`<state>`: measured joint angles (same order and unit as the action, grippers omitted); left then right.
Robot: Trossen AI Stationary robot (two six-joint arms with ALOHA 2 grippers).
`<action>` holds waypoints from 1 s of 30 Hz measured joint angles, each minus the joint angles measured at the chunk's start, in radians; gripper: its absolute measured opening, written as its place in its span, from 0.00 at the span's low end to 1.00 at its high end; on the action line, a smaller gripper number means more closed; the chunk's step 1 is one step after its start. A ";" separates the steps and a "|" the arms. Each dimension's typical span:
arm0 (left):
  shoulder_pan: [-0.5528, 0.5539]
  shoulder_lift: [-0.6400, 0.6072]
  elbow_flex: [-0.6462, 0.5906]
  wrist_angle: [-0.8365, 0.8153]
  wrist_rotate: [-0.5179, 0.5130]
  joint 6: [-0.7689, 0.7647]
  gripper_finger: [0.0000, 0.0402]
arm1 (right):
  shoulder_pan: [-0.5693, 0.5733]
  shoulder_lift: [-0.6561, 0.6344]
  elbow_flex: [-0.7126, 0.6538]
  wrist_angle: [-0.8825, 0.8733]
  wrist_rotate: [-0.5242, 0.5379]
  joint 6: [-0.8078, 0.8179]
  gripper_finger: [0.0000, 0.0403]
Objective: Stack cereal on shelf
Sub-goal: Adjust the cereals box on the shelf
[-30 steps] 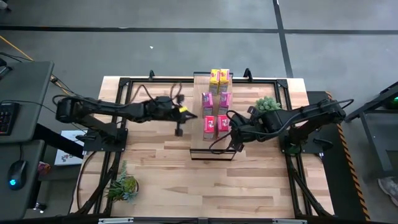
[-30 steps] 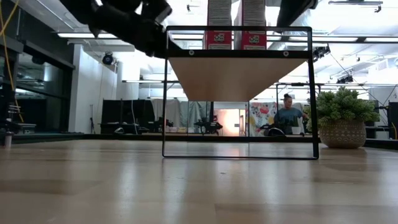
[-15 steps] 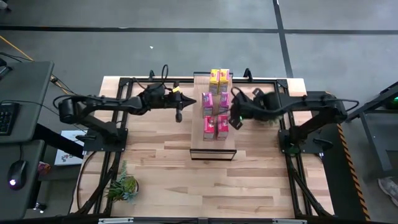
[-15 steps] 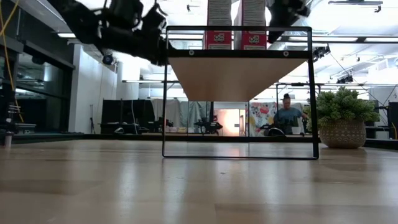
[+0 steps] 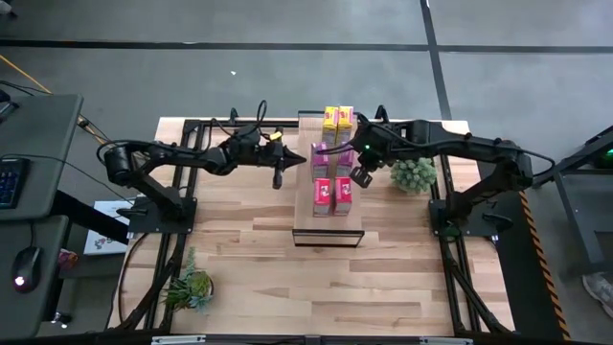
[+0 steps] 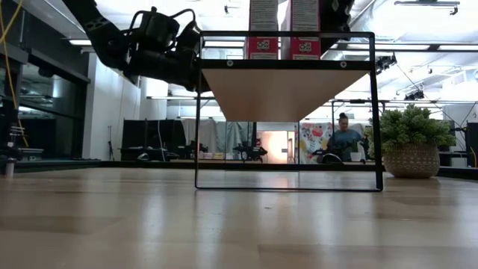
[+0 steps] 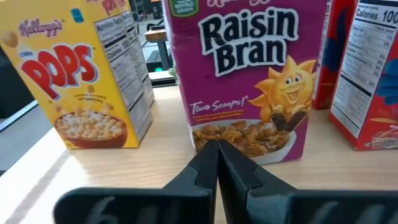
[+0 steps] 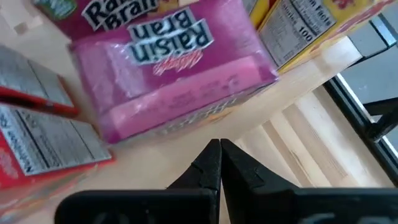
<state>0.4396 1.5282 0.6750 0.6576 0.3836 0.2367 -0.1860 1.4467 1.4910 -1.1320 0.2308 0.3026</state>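
The shelf (image 5: 329, 225) stands mid-table, and cereal boxes stand upright on its top in pairs: two yellow (image 5: 338, 119) at the far end, two magenta (image 5: 332, 156) in the middle, two red (image 5: 332, 194) nearest. My left gripper (image 5: 279, 175) is shut. It hovers left of the shelf, pointing almost level at a magenta Raisin Bran box (image 7: 249, 74), short of it. My right gripper (image 5: 359, 176) is also shut. It hangs over the shelf's right edge, tilted down beside the other magenta box (image 8: 174, 81), clear of it.
A potted plant (image 5: 414, 172) stands just right of the shelf, under my right arm. Another plant (image 5: 190, 287) sits near the table's front left. Black frame rails (image 5: 182, 172) run along the table's sides. In the low view a person (image 6: 345, 138) sits far behind the table.
Both grippers have gone toward the table's far edge and have stayed shut. The left one has turned slightly closer to level, pointing at the shelf's side. The right one has swung from the shelf's near right corner up along its right edge to the magenta boxes. The boxes have not moved.
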 joint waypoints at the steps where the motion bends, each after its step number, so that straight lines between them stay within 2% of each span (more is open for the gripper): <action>1: -0.002 0.001 0.000 0.000 0.000 0.000 0.00 | 0.000 0.000 0.000 -0.006 -0.003 -0.001 0.00; 5: -0.002 0.001 0.010 -0.001 0.003 0.005 0.00 | 0.000 0.000 0.000 -0.013 -0.035 -0.006 0.00; 10: -0.014 0.038 0.044 -0.012 0.100 -0.015 0.00 | 0.001 0.000 0.000 -0.014 -0.041 -0.006 0.00; 14: -0.029 0.066 0.068 -0.020 0.048 -0.009 0.00 | 0.001 0.000 0.000 -0.013 -0.041 0.001 0.00; 26: -0.027 0.124 0.102 -0.017 0.040 -0.016 0.00 | 0.003 0.000 -0.001 -0.009 -0.052 0.002 0.00; 30: -0.017 0.116 0.102 -0.027 -0.028 -0.015 0.00 | 0.003 0.000 -0.001 -0.028 -0.048 0.002 0.00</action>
<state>0.4228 1.6441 0.7769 0.6305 0.3552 0.2219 -0.1829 1.4464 1.4902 -1.1604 0.1825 0.3050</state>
